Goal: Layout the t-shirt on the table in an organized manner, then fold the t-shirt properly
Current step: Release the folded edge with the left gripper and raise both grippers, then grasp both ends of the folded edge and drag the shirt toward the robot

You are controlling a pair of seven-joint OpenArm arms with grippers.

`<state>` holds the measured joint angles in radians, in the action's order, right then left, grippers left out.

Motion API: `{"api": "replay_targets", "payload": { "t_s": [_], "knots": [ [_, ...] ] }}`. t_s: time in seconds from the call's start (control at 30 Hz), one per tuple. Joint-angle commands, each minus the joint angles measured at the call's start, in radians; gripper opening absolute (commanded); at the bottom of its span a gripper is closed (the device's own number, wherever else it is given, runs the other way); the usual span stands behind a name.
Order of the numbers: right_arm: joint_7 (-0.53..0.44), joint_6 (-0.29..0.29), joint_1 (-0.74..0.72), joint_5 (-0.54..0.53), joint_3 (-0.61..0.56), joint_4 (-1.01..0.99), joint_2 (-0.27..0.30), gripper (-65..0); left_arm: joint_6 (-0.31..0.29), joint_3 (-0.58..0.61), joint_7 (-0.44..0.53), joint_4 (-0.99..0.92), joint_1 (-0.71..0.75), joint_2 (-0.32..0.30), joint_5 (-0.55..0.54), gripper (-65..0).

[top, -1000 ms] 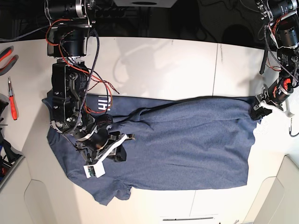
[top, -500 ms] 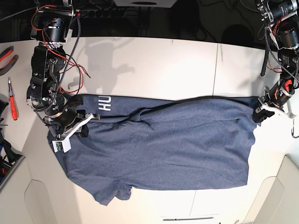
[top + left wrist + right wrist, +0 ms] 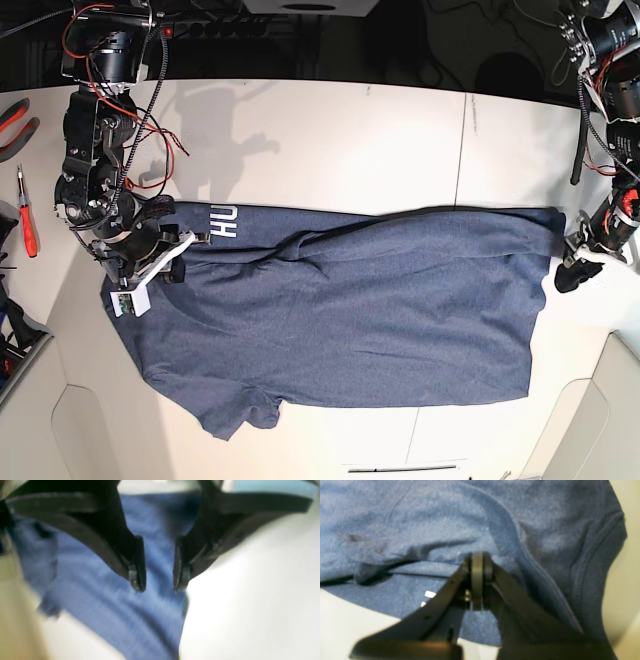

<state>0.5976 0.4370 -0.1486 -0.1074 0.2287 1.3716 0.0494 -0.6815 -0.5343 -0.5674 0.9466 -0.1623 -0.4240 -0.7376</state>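
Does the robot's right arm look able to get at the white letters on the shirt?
Probably yes: the right arm's jaws hover close beside the letters, which lie face up on the t-shirt with nothing over them, though the jaws are closed now.

Worktop (image 3: 330, 130), far side: 1 open stretch beyond the shirt (image 3: 350, 330). Near left side: 1 arm (image 3: 110, 160), obstructing passage over that shirt end.
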Motion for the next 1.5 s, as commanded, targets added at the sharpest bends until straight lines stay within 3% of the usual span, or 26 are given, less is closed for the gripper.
{"api": "replay_targets", "payload": {
  "t_s": [0.0,0.07,0.17,0.33,0.43,0.6,0.7,0.9,1.07,1.3,1.47],
  "knots": [
    [-0.024,0.004,-0.019,-0.008,0.001,0.016,0.005,-65.0,-0.017,-0.003,-0.002,0.017,-0.026,-0.015,-0.034,-46.3],
    [-0.024,0.004,-0.019,-0.008,0.001,0.016,0.006,-65.0,-0.017,-0.003,-0.026,0.017,-0.042,-0.008,-0.039,-50.7],
    [-0.017,0.004,-0.019,-0.008,0.001,0.016,0.005,-65.0,-0.017,-0.003,-0.064,0.017,-0.06,-0.009,-0.018,-50.8],
    [-0.017,0.004,-0.016,-0.008,0.001,0.016,0.006,-65.0,-0.017,-0.003,-0.069,0.017,-0.053,-0.011,0.068,-43.2],
    [-0.018,0.002,0.005,-0.005,0.001,0.015,0.006,-65.0,-0.017,0.014,-0.07,0.017,-0.034,-0.011,0.069,-43.1],
    [-0.033,-0.032,0.042,0.042,0.001,0.012,0.006,-65.0,-0.017,0.118,-0.048,0.017,-0.014,-0.011,0.127,-56.0],
    [-0.042,-0.034,0.047,0.057,0.001,0.012,0.006,-65.0,-0.017,0.181,0.004,0.017,-0.015,-0.01,0.169,-60.3],
    [-0.067,-0.038,0.046,0.085,0.001,0.012,0.034,-65.0,-0.017,0.241,0.018,0.017,-0.014,-0.008,0.291,-62.2],
    [-0.077,-0.075,0.047,0.085,0.001,0.009,0.087,-65.0,0.041,0.242,0.034,0.017,-0.014,-0.008,0.362,-65.0],
    [-0.221,-0.075,0.027,0.104,0.001,-0.15,0.108,-65.0,0.046,0.243,0.059,0.016,-0.014,-0.007,0.369,-65.0],
    [-0.25,-0.075,-0.007,0.127,0.001,-0.29,0.108,-65.0,0.046,0.242,0.058,0.015,-0.014,-0.005,0.389,-65.0]
  ]
}}
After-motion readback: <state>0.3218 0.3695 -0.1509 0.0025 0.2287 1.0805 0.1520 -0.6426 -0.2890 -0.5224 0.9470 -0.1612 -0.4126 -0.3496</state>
